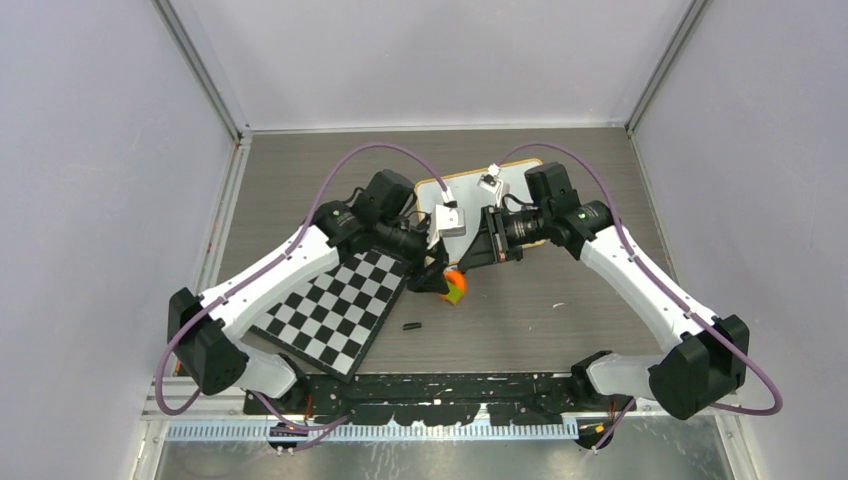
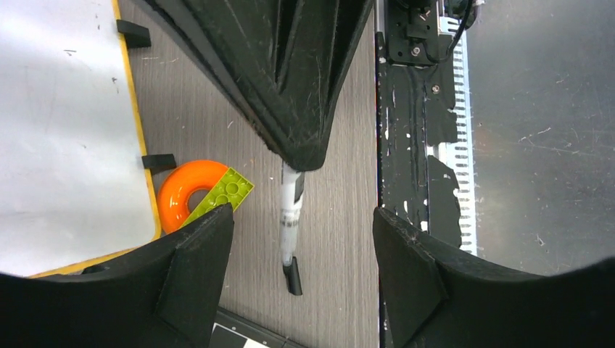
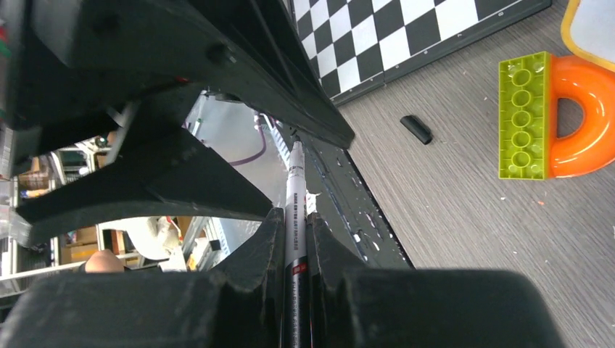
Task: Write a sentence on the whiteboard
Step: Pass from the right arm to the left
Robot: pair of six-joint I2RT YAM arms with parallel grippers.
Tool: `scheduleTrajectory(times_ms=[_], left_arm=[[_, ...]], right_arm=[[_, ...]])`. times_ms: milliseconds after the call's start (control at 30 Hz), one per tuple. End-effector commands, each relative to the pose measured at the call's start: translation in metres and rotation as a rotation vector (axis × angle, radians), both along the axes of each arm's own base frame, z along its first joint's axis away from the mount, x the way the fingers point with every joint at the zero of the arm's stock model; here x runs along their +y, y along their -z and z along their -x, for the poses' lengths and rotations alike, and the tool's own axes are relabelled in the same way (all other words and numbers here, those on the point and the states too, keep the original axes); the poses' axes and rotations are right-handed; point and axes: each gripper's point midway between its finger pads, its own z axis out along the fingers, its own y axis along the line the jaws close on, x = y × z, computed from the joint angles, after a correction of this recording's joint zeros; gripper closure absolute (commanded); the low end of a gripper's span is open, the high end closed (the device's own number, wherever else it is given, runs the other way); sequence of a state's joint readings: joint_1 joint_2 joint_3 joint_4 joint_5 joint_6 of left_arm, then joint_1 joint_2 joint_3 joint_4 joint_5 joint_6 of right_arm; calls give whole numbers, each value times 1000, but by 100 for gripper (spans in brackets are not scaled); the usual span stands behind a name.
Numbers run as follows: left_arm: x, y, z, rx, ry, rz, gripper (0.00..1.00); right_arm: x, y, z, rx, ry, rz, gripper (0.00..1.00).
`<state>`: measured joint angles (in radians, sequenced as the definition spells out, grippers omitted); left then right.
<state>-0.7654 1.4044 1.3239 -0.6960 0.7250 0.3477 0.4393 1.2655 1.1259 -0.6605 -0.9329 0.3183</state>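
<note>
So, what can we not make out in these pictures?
the whiteboard: top view, the left gripper and the right gripper cover most; left wrist view, picture edge cuts it. Writing: cannot tell.

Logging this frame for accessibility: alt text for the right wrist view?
The right claw is shut on a white marker pointing away from the camera. Beyond lie a green brick against an orange arch, a small black piece and a chequered board.

Left arm (image 1: 290, 262) and right arm (image 1: 630, 270) meet at the whiteboard (image 1: 511, 187), near an orange-green toy (image 1: 455, 287).
</note>
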Motion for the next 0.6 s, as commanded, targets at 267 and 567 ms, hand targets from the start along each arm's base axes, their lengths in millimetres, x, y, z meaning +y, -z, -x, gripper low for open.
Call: scheduleTrajectory(times_ms=[267,567], left_arm=[[-20,-16,-6,-69,37,50,58],[-22,-14,-11,-57,5,40,100]], right_arm=[[11,-27,6,-36,-52,-85,100],[12,-25,11,-31,-74,-82,86]])
